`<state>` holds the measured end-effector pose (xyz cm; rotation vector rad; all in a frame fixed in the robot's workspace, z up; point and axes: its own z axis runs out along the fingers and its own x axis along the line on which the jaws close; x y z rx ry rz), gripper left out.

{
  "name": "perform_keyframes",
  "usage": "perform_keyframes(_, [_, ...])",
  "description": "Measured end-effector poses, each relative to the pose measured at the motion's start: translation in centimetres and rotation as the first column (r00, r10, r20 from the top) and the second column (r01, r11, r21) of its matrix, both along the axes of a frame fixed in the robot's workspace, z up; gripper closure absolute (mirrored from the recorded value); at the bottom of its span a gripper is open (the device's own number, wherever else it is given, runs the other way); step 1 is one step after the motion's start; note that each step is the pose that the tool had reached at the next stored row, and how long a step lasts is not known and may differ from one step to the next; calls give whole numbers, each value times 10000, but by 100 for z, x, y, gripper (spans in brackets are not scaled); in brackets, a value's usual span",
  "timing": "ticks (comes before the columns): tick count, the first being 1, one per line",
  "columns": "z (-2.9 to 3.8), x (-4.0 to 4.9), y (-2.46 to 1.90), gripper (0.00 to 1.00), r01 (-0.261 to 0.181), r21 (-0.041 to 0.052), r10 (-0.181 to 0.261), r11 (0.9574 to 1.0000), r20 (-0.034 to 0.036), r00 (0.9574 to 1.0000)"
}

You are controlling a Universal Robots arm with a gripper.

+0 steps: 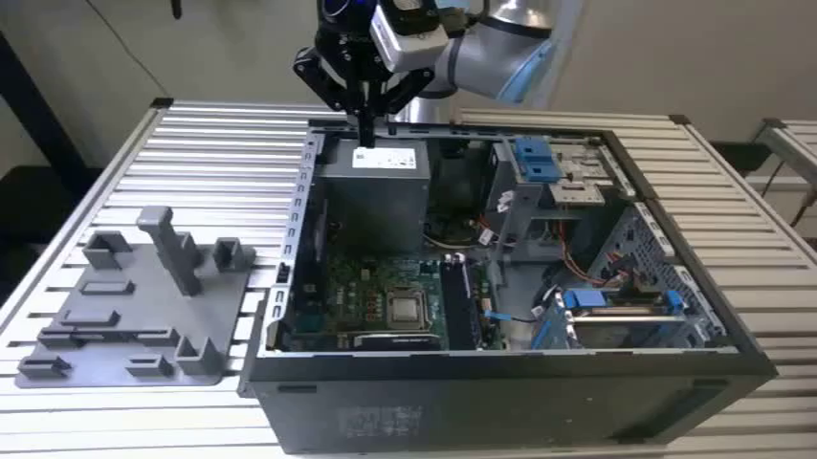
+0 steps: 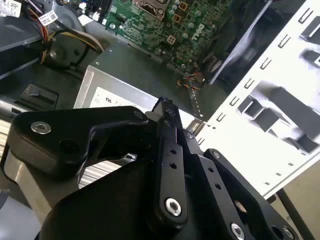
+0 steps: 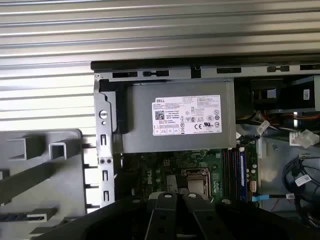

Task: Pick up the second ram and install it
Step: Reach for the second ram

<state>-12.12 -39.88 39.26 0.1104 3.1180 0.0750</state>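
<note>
Silver slats make up the worktop (image 1: 153,143), and an open computer case (image 1: 511,392) sits on it with its side panel off. To the exterior view's left of the case lies a grey fixture (image 1: 128,316) with upright posts and slots.

The arm (image 1: 504,48) comes in from the far side and its wrist is turned so the hand (image 1: 366,134) points straight down. The hand hangs over the far end of the case, above the grey power supply (image 1: 370,191) and close to that box's white label (image 3: 186,115). It is clear of the green motherboard (image 1: 370,292), which lies nearer the exterior camera. In the second wrist view the two black fingers (image 2: 167,150) run up side by side and meet at the tip. The hand is closed, and nothing can be seen between the fingers.

In the first wrist view, one dark-blue stick (image 3: 242,170) stands on edge in the row of memory slots beside the processor socket (image 3: 192,182). The slots next to it look dark and bare. In the same view a thin dark strip with a bluish tint lies in a long slot of the fixture. This appears to be the second ram (image 3: 22,217), though I cannot tell for sure. It is well apart from the hand and outside the case.
</note>
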Motion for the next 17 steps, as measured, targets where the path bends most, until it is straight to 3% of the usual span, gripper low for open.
perform_keyframes(17, [-11, -58, 0, 89, 0, 0, 0, 10000, -3, 10000])
